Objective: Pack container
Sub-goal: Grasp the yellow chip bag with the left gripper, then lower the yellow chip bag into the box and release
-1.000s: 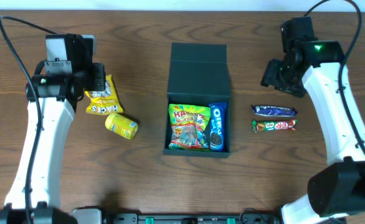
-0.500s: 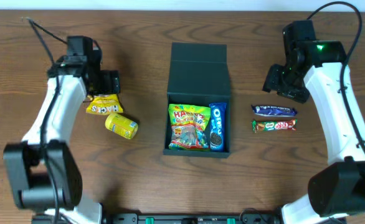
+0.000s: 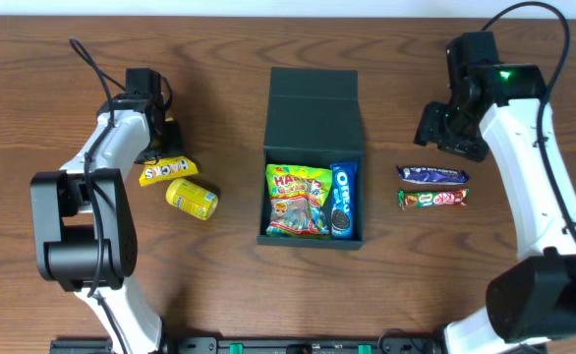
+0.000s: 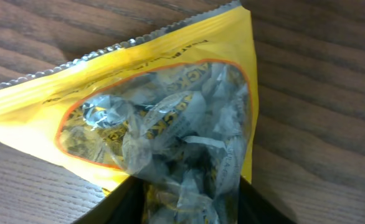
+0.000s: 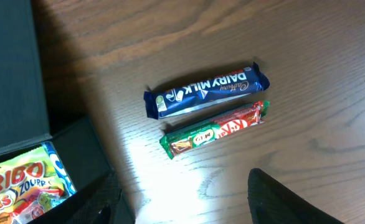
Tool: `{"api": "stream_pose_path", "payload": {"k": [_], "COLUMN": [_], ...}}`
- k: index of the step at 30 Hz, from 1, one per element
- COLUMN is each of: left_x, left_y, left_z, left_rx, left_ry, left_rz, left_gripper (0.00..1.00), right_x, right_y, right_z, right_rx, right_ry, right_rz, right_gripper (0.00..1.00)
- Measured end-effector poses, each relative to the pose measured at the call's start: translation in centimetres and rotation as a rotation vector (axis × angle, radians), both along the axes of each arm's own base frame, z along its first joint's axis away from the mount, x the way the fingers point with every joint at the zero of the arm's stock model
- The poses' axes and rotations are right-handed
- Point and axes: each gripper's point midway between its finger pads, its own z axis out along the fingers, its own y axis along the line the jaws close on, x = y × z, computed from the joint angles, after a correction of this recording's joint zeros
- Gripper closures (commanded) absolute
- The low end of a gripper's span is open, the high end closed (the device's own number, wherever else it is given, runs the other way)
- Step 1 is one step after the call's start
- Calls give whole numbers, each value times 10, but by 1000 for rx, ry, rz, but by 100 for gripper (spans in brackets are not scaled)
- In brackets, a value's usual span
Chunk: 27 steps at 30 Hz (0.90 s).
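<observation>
since half a second ago the left arm has folded tighter, its elbow swung forward and in. the left gripper (image 3: 158, 146) has slid further over the yellow sweet bag (image 3: 165, 172), so less of the bag shows from above. the right arm has hardly shifted.

the container (image 3: 314, 98) sits in the middle of the table (image 3: 239, 295), between the two arms. it is open, with its flap lid laid back toward the far edge. inside, a haribo bag (image 3: 299, 202) fills the side toward the left arm and an oreo pack (image 3: 342, 200) lies lengthwise along the opposite wall, the two touching. the right wrist view catches a corner of the container (image 5: 8, 62) with the haribo bag (image 5: 20, 180) peeking out.

on the left arm's side, well apart from the container, a yellow round packet (image 3: 192, 198) lies just beside the sweet bag's lower edge. the left wrist view is filled by the sweet bag (image 4: 164, 124) — clear window, wrapped sweets inside — running down between two dark fingers (image 4: 117, 208). i cannot tell whether they pinch it or merely straddle it.

on the other side lie a dairy milk bar (image 3: 432, 175) and a kitkat bar (image 3: 432, 198), parallel and nearly touching, the dairy milk farther back. the right gripper (image 3: 445, 128) hovers just beyond them, its fingers (image 5: 282, 199) wide apart with only wood between.
</observation>
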Motion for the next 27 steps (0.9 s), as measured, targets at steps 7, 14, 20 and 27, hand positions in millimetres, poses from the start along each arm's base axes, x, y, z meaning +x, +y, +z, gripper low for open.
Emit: {"api": "stream_pose_path", "payload": {"k": [7, 14, 20, 27], "left_x": [-3, -3, -28, -86], "left_y": [3, -5, -91, -229], "left_z": [17, 90, 177, 176], "left_rx": [5, 2, -27, -153], "left_ry": [5, -94, -271, -233], "left_rz": [10, -8, -213, -407], "left_gripper": [94, 94, 94, 94], "right_x": [3, 0, -12, -30], "right_y": [0, -1, -20, -45], "right_z": [1, 0, -2, -3], "right_rx": [1, 0, 2, 3], "right_ry": [-13, 0, 49, 113], "right_rz": [0, -3, -55, -131], "right_gripper": [34, 34, 34, 34]}}
